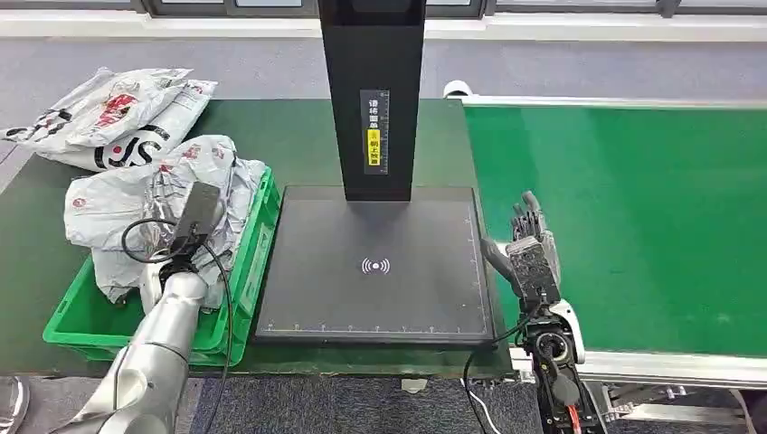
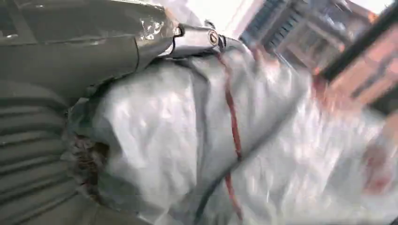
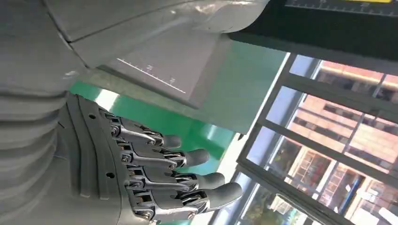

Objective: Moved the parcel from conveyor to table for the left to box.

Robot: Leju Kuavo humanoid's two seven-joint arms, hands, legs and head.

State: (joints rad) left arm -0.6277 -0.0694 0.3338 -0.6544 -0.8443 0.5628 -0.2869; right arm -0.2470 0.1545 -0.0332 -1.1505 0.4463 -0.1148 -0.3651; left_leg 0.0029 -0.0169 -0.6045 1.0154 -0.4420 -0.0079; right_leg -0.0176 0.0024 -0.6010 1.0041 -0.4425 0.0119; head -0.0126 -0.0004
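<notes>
A dark green table (image 1: 298, 145) stands on grey carpet and carries a black scanning pad (image 1: 375, 267) with a black upright post (image 1: 373, 90), a green crate (image 1: 244, 271) at its left end, and two loose printed mailer bags (image 1: 108, 117) behind the crate; a bright green conveyor (image 1: 624, 217) adjoins the table on the right. The grey plastic parcel (image 1: 163, 203) lies heaped in the crate, and the left robot hand (image 1: 194, 217) is down on top of it, though whether its fingers grip the plastic cannot be told. The right robot hand (image 1: 529, 258) hangs between pad and conveyor, fingers extended and apart, holding nothing, and windows show beyond it in the right wrist view.
</notes>
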